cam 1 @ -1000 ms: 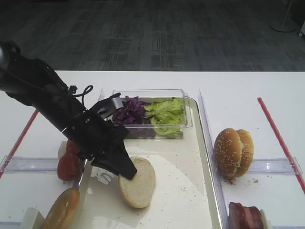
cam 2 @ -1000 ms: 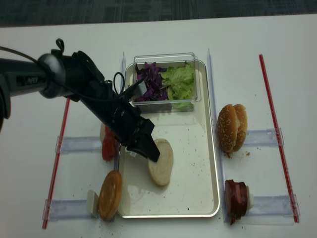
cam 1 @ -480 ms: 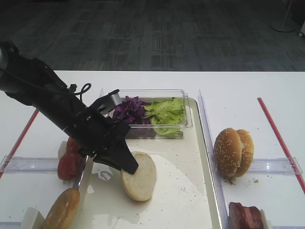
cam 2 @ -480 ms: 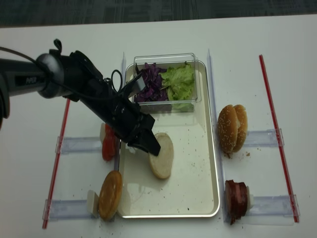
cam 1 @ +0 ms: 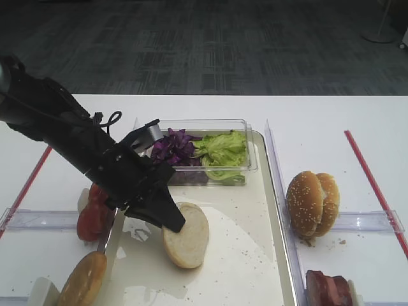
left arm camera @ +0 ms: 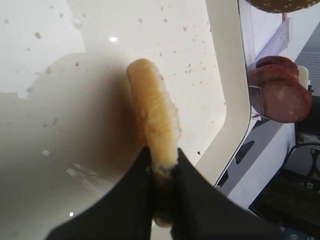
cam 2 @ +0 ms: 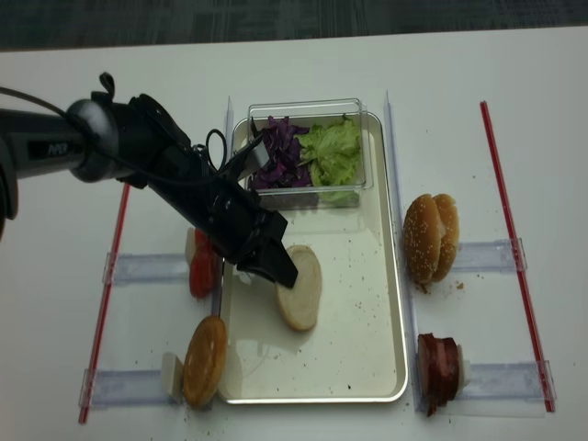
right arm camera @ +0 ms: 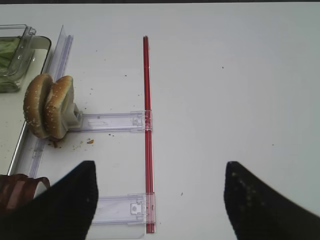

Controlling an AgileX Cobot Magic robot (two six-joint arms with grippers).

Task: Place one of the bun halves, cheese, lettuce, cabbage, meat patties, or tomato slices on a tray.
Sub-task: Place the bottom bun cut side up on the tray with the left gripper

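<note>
From the first high view, my left gripper (cam 1: 173,222) is clamped on the edge of the bun half (cam 1: 187,234), holding it over the middle of the tray (cam 1: 271,210) — pale cut face tilted up toward the camera. Behind it the clear tub (cam 1: 245,164) sits at the tray's far end with cabbage (cam 1: 172,147) and lettuce (cam 1: 223,148) side by side.

Through my right wrist camera, my right gripper (right arm camera: 160,200) hangs over bare table (right arm camera: 225,90), its dark fingers (right arm camera: 70,202) well apart, with the sesame buns (right arm camera: 49,106) off to one side.

My left wrist camera shows the bun half edge-on, pinched between my two fingers (left arm camera: 122,200).

In the realsense view, tomato slices (cam 2: 202,268) stand left of the tray and meat patties (cam 2: 439,367) right of it.
</note>
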